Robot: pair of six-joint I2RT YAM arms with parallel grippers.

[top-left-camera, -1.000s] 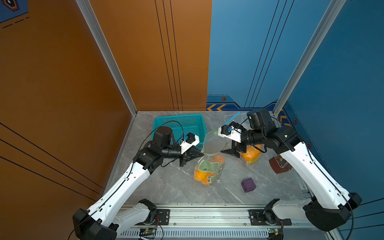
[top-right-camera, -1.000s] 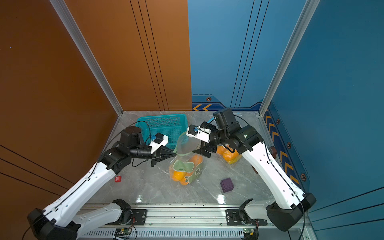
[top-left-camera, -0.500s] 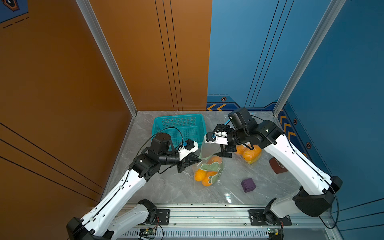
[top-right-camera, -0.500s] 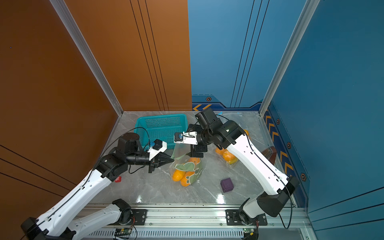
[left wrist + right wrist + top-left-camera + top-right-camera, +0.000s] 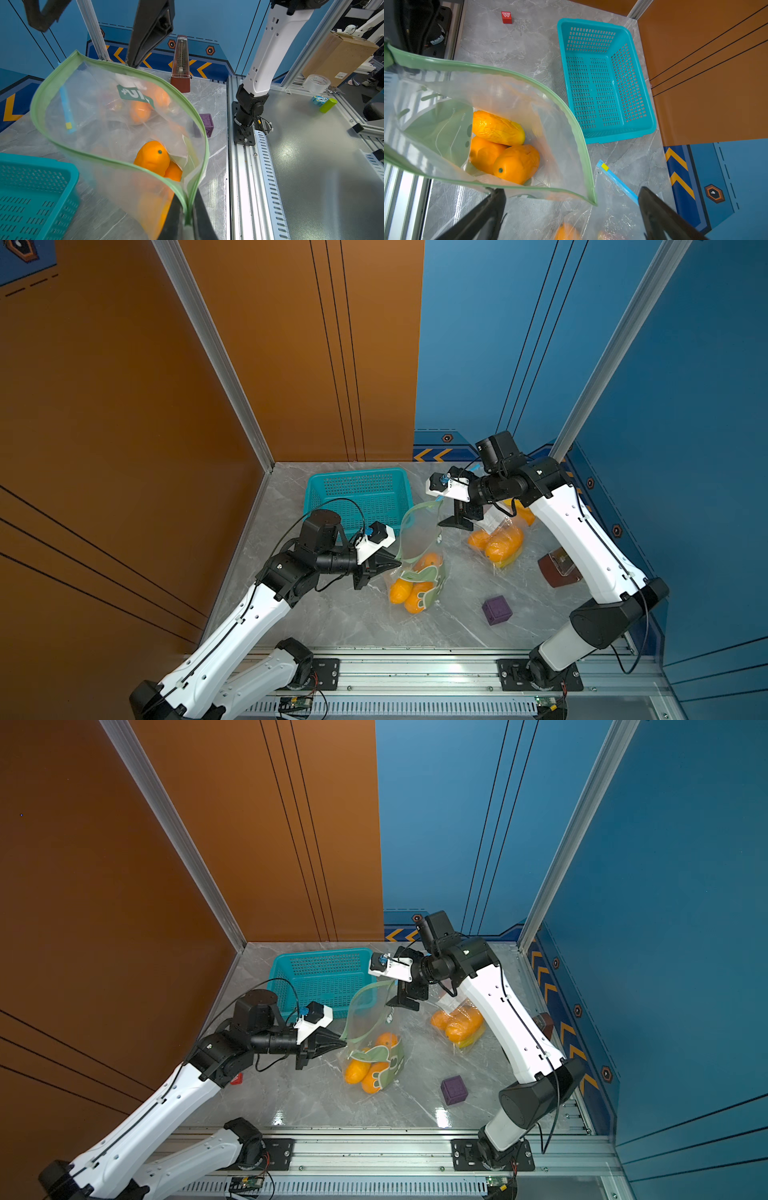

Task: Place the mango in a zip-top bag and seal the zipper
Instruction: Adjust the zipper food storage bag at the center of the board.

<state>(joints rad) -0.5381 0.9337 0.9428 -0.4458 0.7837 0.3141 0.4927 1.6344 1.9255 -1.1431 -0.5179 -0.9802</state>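
Zip-top bag (image 5: 417,531) open, mangoes (image 5: 500,128) inside
Left gripper (image 5: 188,216) pinches the green zipper rim (image 5: 116,68) at its near end; right gripper (image 5: 571,193) gapes wide, empty, at the far end.

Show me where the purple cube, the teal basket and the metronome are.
purple cube (image 5: 496,609), in a top view, its middle
teal basket (image 5: 374,497), in a top view, bare mesh floor
metronome (image 5: 180,62), in the left wrist view, front face

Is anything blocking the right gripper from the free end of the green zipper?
Nothing visible. The right gripper is open, its jaws straddling the free corner of the green zipper. The blue-zipper bag lies beside it, not between. The left gripper pinches the opposite end.
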